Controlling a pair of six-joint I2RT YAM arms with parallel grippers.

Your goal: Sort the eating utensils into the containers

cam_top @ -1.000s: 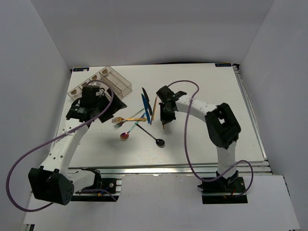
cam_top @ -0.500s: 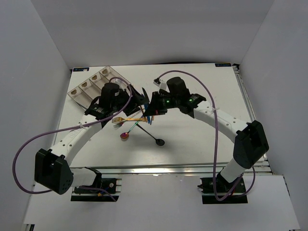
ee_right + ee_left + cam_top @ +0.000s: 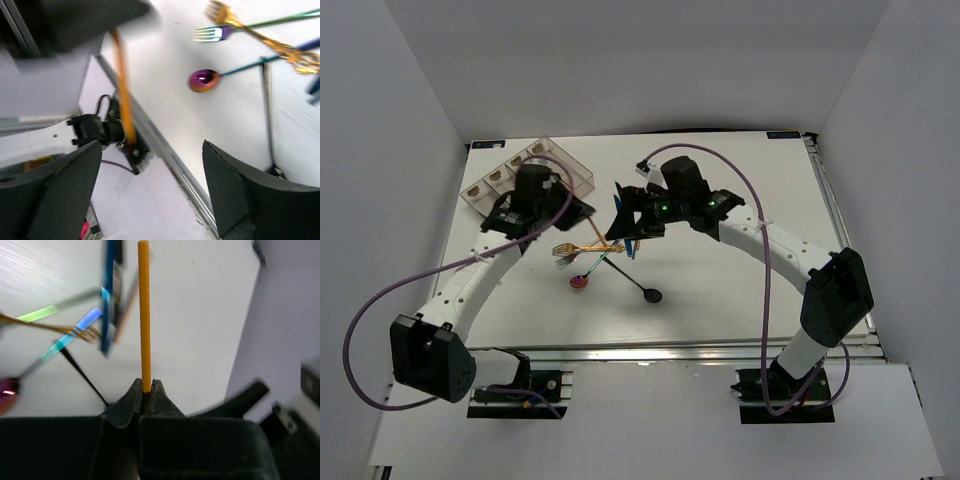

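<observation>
My left gripper (image 3: 144, 385) is shut on one end of an orange-tan chopstick (image 3: 144, 315), which sticks straight out from the jaws above the table. From above, the left gripper (image 3: 578, 211) hovers over the front right edge of the clear organiser tray (image 3: 572, 168). The right gripper (image 3: 152, 150) stands open and empty, and the same chopstick (image 3: 122, 95) shows blurred ahead of it. That right gripper (image 3: 625, 212) hangs over the utensil pile. In the pile lie a gold fork (image 3: 575, 247), an iridescent spoon (image 3: 579, 283), a black spoon (image 3: 651, 294) and a blue knife (image 3: 107, 300).
The tray sits at the table's back left with small tan labels (image 3: 475, 188) along its back left side. An iridescent fork (image 3: 210, 34) lies crossed under the gold fork (image 3: 250, 30). White walls enclose the table on three sides. Purple cables loop off both arms.
The two grippers met over the pile. The left one shut on the chopstick, the right one opened and let it go, and the left has pulled back toward the tray.
</observation>
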